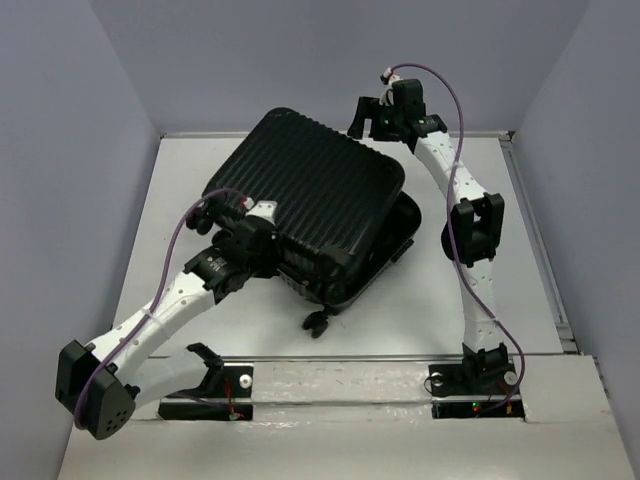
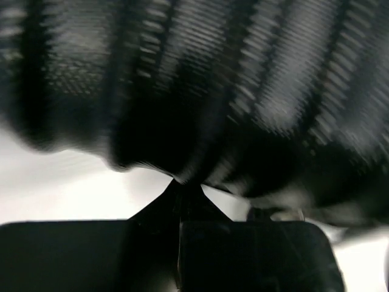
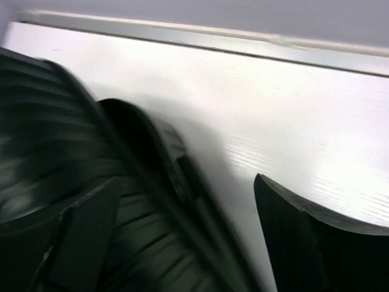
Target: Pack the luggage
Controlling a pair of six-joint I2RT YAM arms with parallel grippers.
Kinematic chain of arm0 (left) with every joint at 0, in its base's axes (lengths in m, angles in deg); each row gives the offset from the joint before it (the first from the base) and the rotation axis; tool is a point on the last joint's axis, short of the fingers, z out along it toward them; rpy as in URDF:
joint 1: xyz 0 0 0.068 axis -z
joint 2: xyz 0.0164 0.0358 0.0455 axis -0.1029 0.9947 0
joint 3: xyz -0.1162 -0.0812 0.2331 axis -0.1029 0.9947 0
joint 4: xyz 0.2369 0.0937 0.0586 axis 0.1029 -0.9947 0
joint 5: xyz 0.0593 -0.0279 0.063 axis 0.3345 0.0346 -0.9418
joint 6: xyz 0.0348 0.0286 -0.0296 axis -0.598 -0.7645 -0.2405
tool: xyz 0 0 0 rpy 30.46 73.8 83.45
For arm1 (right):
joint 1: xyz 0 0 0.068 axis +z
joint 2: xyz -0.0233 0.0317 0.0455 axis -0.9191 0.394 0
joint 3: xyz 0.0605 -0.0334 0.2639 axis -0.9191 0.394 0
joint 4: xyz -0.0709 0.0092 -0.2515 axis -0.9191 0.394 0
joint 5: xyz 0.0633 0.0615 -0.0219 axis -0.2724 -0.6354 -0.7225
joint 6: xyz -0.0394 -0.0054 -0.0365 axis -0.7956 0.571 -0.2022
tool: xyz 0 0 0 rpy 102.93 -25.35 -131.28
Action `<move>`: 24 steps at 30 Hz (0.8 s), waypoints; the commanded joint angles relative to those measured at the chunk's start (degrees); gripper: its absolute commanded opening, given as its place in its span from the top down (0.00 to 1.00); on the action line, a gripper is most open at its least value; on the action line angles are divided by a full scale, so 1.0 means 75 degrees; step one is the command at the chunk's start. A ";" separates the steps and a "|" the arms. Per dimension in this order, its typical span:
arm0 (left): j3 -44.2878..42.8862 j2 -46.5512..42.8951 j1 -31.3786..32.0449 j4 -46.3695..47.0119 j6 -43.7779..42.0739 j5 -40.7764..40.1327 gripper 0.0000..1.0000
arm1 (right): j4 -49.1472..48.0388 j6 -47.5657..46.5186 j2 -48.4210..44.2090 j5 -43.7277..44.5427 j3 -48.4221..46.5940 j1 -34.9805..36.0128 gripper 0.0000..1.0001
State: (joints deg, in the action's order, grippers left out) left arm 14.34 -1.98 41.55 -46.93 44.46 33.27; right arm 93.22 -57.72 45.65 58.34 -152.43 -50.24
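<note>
Left gripper [image 2: 182, 190]: nearest our wrist lens, we see its two dark fingers [image 2: 243, 255] drawn together with only a thin seam between them, tapering to a single tip. We cannot tell whether anything is pinched there.
Left arm [image 1: 160, 310]: we see it fold out from its base to an elbow low on the left, then reach forward and rightward, ending low against the black shell.
Right gripper [image 3: 182, 182]: we see the two right fingers [image 3: 304, 243] standing wide apart.
Right arm [image 1: 470, 230]: we see it climb from its base, bend at a dark elbow joint and lean away towards the far wall, its wrist turned leftward and held high.
Where the luggage [image 1: 300, 195] is: it sits straight ahead of the left gripper's tip, touching it or very nearly so; blur keeps us from saying which. It is below and ahead of the right gripper, and its curved rim shows in the gap between those spread fingers.
How the luggage looks: we see a black hard shell with parallel ribbed grooves, lying flat and askew on the white table [image 1: 500, 270]. The upper shell sits skewed over the lower shell [image 1: 405, 235], which shows beyond it on the side facing the right arm.
Caster wheel [image 1: 318, 322]: it juts out at the near corner, to the right of the left gripper.
Left wrist view: we see the ribs only as smeared streaks.
</note>
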 commanded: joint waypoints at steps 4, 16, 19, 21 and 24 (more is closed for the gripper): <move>-0.1207 -0.0948 0.0990 0.0678 0.0715 0.0615 0.91 | 0.1836 -0.0143 -0.2007 -0.0847 -0.0641 0.0313 0.00; -0.4093 0.0737 -0.1501 0.1344 -0.0411 -0.0061 0.54 | -0.0192 0.0677 -0.9800 0.1578 0.9401 0.0218 0.93; -0.3835 0.1159 -0.2991 0.1730 -0.0258 0.0492 0.55 | -0.0192 0.0969 -1.0505 0.1882 1.0887 0.0218 0.93; -0.3927 0.1695 -0.3599 0.1685 -0.0410 0.0515 0.55 | -0.0215 0.1099 -1.0729 0.2128 1.1384 0.0218 0.93; -0.4115 0.2541 -0.4128 0.1486 -0.0516 0.0808 0.55 | -0.0484 0.1239 -1.0671 0.2200 1.1983 0.0218 0.93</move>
State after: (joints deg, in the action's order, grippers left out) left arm -15.63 11.88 15.25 -35.89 42.62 35.45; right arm 94.82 -51.40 -34.61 70.64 -65.55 -48.71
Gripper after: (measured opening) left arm 0.447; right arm 0.070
